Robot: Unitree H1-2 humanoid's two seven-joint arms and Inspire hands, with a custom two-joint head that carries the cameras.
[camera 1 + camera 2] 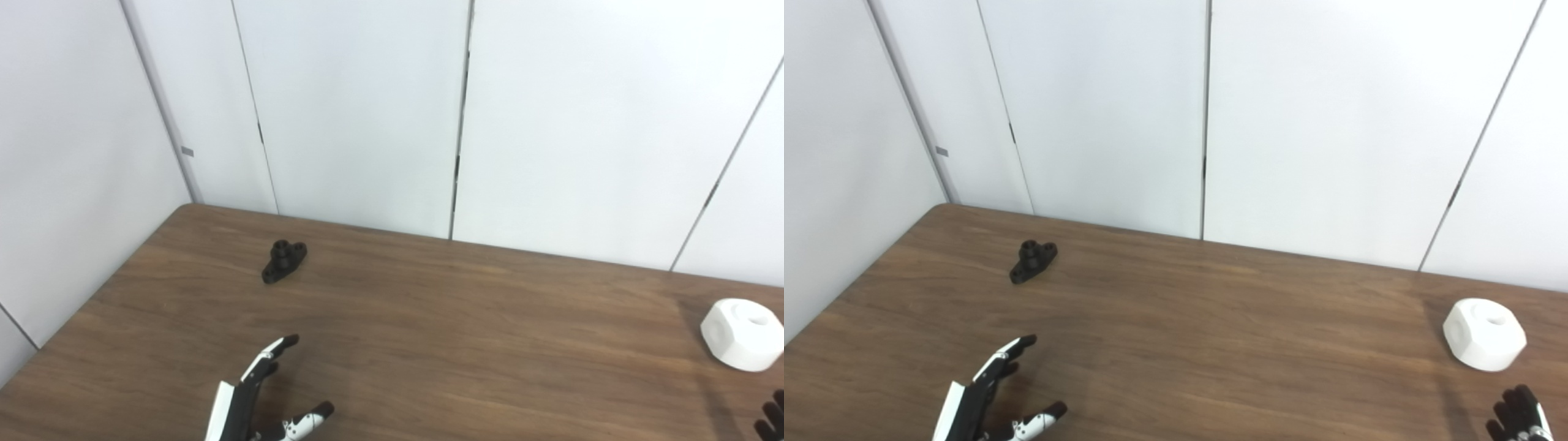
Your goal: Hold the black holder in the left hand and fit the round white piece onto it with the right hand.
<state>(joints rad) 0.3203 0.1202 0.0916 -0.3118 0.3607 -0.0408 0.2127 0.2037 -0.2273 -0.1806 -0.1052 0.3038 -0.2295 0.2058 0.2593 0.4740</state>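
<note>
The black holder (283,260) lies on the wooden table (429,318) at the far left, free of both hands. The round white piece (743,334), faceted with a hole in its top, sits at the right side of the table. My left hand (263,398) is open and empty at the bottom edge, nearer me than the holder and well apart from it. My right hand (1519,416) shows only fingertips at the bottom right corner, just in front of the white piece and not touching it.
White wall panels (367,110) stand right behind the table's far edge and along its left edge. The table's left edge runs diagonally near the holder.
</note>
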